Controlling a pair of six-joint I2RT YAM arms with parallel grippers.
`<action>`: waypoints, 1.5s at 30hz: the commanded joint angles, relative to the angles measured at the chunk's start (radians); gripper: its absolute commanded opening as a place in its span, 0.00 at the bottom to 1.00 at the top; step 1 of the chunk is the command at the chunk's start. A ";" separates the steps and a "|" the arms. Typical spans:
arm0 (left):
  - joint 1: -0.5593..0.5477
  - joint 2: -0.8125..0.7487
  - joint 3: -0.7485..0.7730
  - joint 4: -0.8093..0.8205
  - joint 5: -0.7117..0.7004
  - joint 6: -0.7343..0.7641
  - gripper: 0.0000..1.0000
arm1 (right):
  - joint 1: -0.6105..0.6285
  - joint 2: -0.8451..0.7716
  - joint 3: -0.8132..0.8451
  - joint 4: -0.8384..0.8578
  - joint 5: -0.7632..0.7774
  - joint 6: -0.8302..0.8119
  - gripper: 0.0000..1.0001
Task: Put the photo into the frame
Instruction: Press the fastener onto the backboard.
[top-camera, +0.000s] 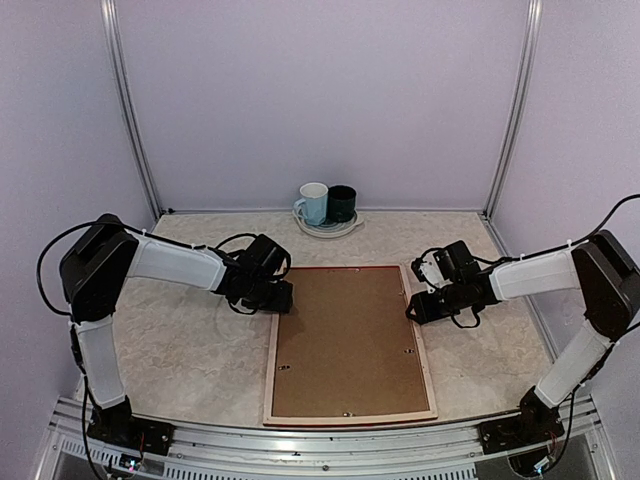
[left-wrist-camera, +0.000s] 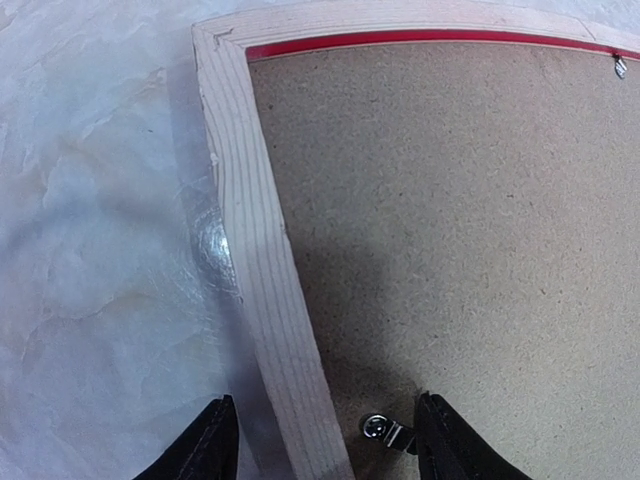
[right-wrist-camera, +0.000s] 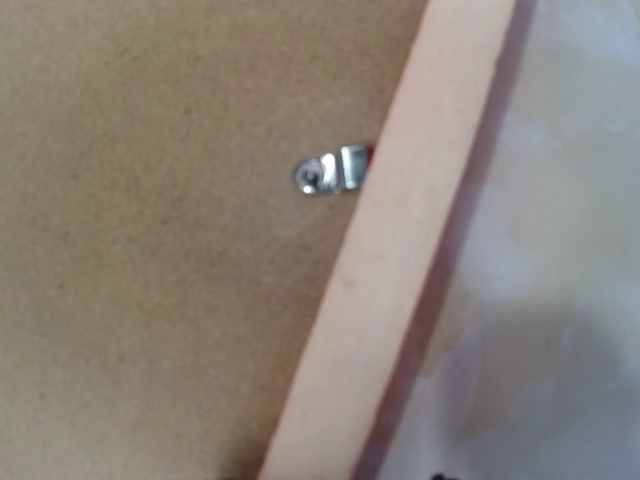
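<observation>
The frame (top-camera: 272, 372) lies face down in the middle of the table, pale wood back up, with a thin red edge showing. The brown backing board (top-camera: 345, 340) fills it. The photo is hidden. My left gripper (top-camera: 283, 298) is open at the frame's far left corner area. In the left wrist view its fingers (left-wrist-camera: 205, 450) straddle the left rail (left-wrist-camera: 265, 290), with a metal clip (left-wrist-camera: 385, 431) beside the right finger. My right gripper (top-camera: 412, 307) hovers over the right rail (right-wrist-camera: 400, 260). Only dark fingertip specks show at the bottom, set apart. Another clip (right-wrist-camera: 328, 172) sits on the board.
A pale blue mug (top-camera: 313, 203) and a dark green mug (top-camera: 341, 203) stand on a plate (top-camera: 325, 231) at the back centre. Lilac walls with metal posts enclose the marbled table (top-camera: 180, 340). The frame's near edge lies close to the table's front rail.
</observation>
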 joint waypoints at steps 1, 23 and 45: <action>-0.009 0.024 -0.010 -0.122 0.033 0.041 0.59 | 0.004 0.012 0.013 -0.010 0.003 -0.005 0.46; 0.008 0.019 -0.015 -0.170 0.059 0.086 0.41 | -0.008 0.024 0.015 -0.014 -0.011 -0.004 0.44; 0.021 0.003 -0.039 -0.132 0.047 0.071 0.10 | -0.015 0.020 0.015 -0.018 -0.011 -0.004 0.44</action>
